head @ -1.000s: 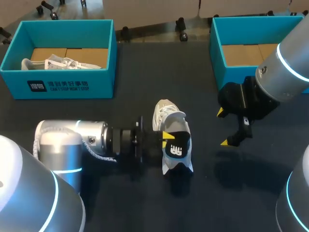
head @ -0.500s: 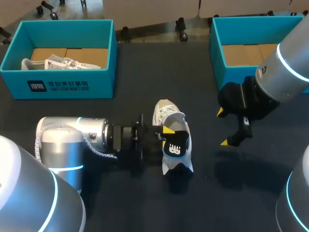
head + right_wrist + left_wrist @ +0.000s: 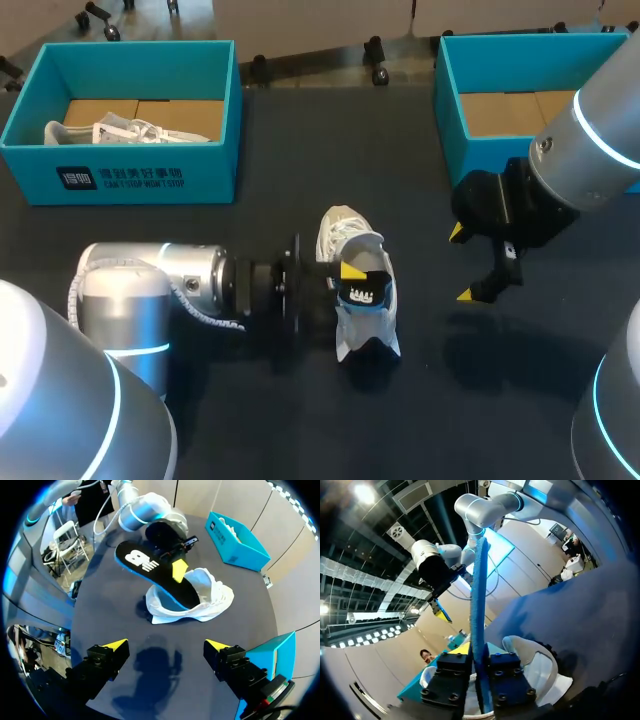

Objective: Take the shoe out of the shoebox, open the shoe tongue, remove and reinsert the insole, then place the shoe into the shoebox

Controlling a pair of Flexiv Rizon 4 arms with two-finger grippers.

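A white shoe (image 3: 348,240) lies on the dark table, its opening facing up. My left gripper (image 3: 352,278) is shut on a black insole (image 3: 366,292) with a blue edge, which stands tilted in the shoe's opening. In the left wrist view the insole (image 3: 479,595) rises edge-on between the black fingers (image 3: 507,685), over the shoe (image 3: 535,662). In the right wrist view the insole (image 3: 145,565) slants up out of the shoe (image 3: 210,597). My right gripper (image 3: 465,263) hangs open to the shoe's right, above the table, with nothing between its fingers (image 3: 112,645).
A teal shoebox (image 3: 120,180) at the back left holds another white shoe (image 3: 125,130). A second teal shoebox (image 3: 455,110) stands at the back right, partly behind my right arm. Open table lies in front of the shoe.
My left gripper has risen slightly, and the insole has tipped in the shoe's opening. The right arm has not moved.
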